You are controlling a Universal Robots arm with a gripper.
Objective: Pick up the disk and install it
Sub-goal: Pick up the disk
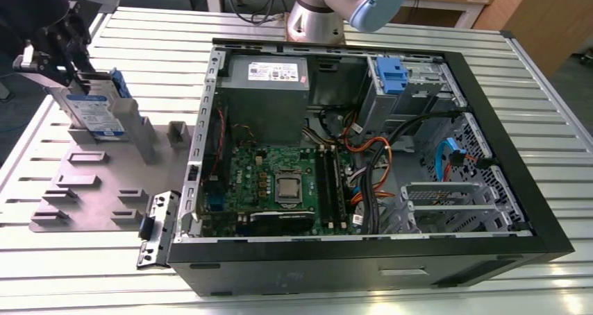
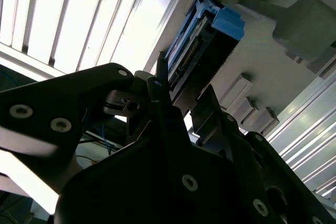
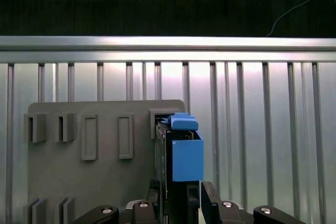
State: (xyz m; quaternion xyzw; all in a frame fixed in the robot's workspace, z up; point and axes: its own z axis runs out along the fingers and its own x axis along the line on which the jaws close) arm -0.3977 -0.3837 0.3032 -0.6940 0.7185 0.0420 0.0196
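Note:
The disk (image 1: 100, 114) is a silver drive with a white-and-blue label in a bright blue carrier. It stands on edge in a slot at the far end of the grey fixture plate (image 1: 93, 190), at the exterior view's left. My gripper (image 1: 82, 79) is at the disk's upper end. In the first wrist view my gripper (image 3: 178, 192) has one black finger against each flat side of the disk (image 3: 181, 156). The second wrist view shows the disk (image 2: 197, 45) running away between the fingers (image 2: 160, 85). The gripper is shut on it, and the disk looks seated in the slot.
An open computer case (image 1: 519, 190) lies at the exterior view's right, with motherboard (image 1: 278, 183), cables and a drive bay holding a blue bracket (image 1: 391, 75). The arm's base (image 1: 315, 20) stands behind it. Grey blocks (image 1: 178, 134) rise from the plate beside the disk. A black bracket (image 1: 155, 228) lies by the case.

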